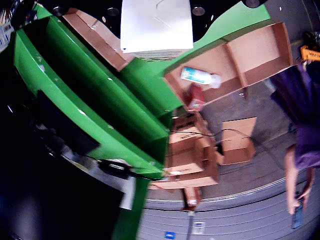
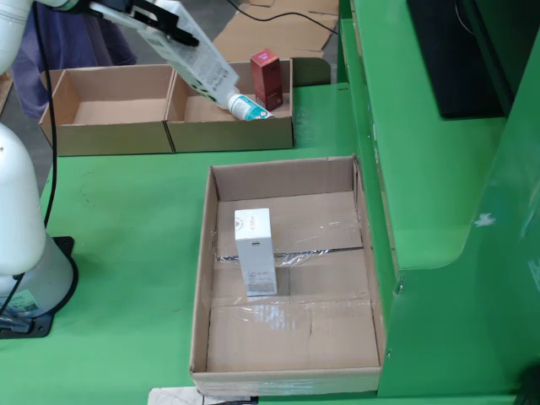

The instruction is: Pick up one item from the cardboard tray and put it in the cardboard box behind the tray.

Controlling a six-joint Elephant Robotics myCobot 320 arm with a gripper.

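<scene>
In the view from the side, my gripper (image 2: pixel 164 25) is at the top left, shut on a long white carton (image 2: pixel 198 63) that hangs tilted over the right compartment of a two-compartment cardboard tray (image 2: pixel 169 135). In that compartment lie a white bottle with a teal label (image 2: pixel 247 106) and a red box (image 2: pixel 267 80). The left compartment looks bare. Nearer the camera, a large open cardboard box (image 2: pixel 287 337) holds another white carton (image 2: pixel 255 251). In the view that rides on the gripper, the held carton (image 1: pixel 156 25) fills the top, with the bottle (image 1: pixel 200 76) and red box (image 1: pixel 195 97) below it.
The arm's white base (image 2: pixel 25 253) stands on the green table (image 2: pixel 126 253) at the left. A raised green shelf (image 2: pixel 439 169) with a dark monitor runs along the right. A person in purple (image 1: pixel 300 100) stands beyond the tray. Cardboard boxes (image 1: pixel 190 150) lie on the floor.
</scene>
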